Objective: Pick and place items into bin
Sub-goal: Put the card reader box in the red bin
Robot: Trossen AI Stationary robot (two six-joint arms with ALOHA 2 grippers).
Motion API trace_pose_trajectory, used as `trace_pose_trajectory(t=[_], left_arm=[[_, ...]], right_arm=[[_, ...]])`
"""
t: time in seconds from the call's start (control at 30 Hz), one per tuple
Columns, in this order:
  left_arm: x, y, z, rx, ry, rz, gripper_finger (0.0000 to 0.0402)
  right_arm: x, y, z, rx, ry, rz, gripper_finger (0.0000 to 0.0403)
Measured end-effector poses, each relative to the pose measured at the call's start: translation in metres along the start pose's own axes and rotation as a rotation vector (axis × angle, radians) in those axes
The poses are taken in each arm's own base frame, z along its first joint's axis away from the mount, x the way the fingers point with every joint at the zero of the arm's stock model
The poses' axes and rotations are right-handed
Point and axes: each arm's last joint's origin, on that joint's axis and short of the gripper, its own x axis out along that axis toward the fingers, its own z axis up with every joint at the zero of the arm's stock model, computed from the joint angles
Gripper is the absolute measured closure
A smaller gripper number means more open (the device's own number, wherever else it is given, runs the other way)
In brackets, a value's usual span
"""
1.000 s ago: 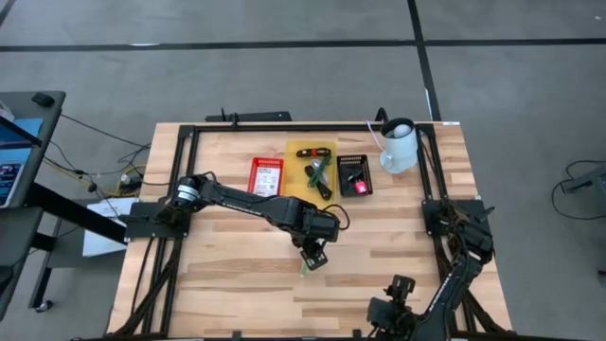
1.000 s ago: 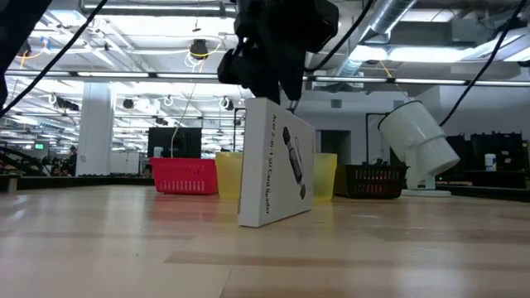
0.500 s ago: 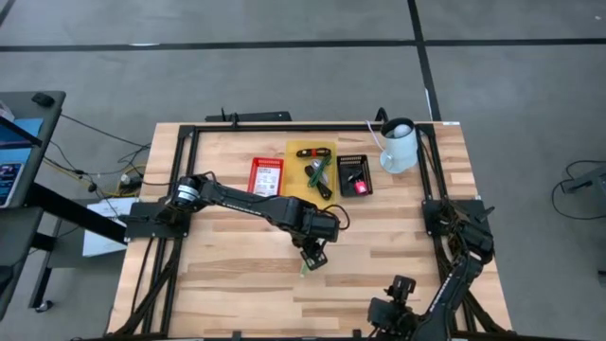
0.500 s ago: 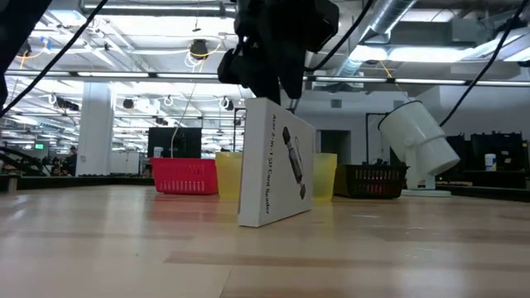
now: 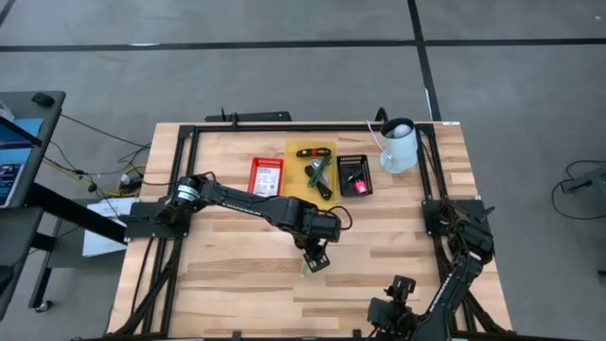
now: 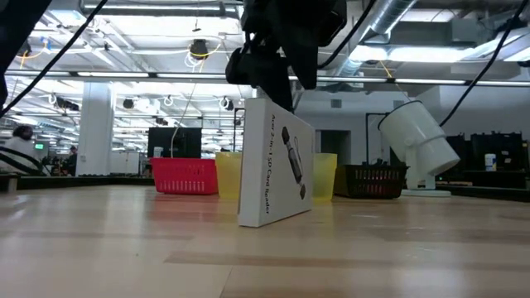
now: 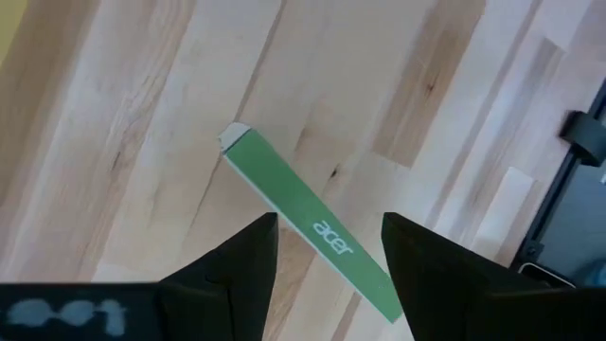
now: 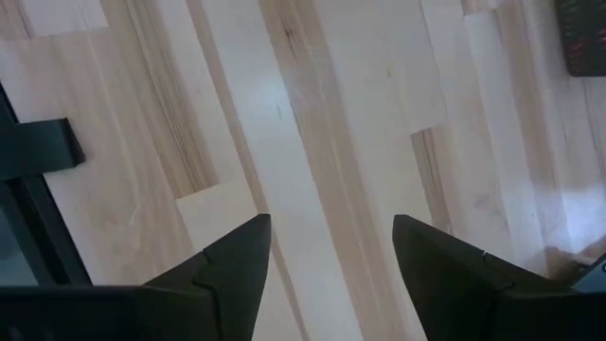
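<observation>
While the left gripper (image 5: 315, 258) hangs over mid-surface, fingers apart straddling the top green edge of a white box (image 6: 274, 163), the box stands upright on the wood surface (image 5: 227, 275). Behind it, left to right: red bin (image 5: 266, 176), yellow bin (image 5: 312, 169) holding green-and-black tools (image 5: 317, 175), black bin (image 5: 355, 174) with a pink-red piece (image 5: 361, 187), white jug (image 5: 400, 145). Right gripper (image 5: 401, 286) parked at the near right edge, fingers apart over bare wood.

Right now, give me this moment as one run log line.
left gripper: open, over upright white box | right gripper: open, idle at table edge | bins: box not in
</observation>
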Motion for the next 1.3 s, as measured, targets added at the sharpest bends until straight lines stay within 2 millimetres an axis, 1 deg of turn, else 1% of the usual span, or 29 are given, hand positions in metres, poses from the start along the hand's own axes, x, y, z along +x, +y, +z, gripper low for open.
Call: trace_pose_trajectory(t=[0.27, 0.53, 0.67, 0.8, 1.03, 1.2, 1.3], left_arm=[[0.0, 0.0, 0.0, 0.009, -0.003, -0.002, 0.0199], [0.001, 0.001, 0.001, 0.008, -0.02, 0.023, 0.0195], [0.009, 0.003, -0.001, 0.002, 0.017, 0.051, 0.0195], [0.027, 0.006, -0.001, -0.003, 0.064, 0.064, 0.0195], [0.049, 0.011, -0.001, -0.001, 0.118, 0.095, 0.0195], [0.056, 0.015, -0.003, -0.001, 0.146, 0.123, 0.02], [0.057, 0.017, -0.005, 0.006, 0.169, 0.139, 0.0219]], right_arm=[[0.0, 0.0, 0.0, 0.001, 0.003, 0.001, 0.0181], [0.0, 0.0, 0.0, 0.003, 0.002, 0.004, 0.0181], [0.0, 0.001, 0.0, 0.004, 0.001, 0.007, 0.0181], [0.0, 0.001, 0.0, 0.011, 0.001, 0.008, 0.0181], [-0.002, 0.003, -0.004, 0.004, -0.005, 0.018, 0.0181], [-0.002, 0.003, -0.004, 0.01, -0.005, 0.019, 0.0181], [-0.002, 0.003, -0.004, 0.011, -0.006, 0.022, 0.0181]])
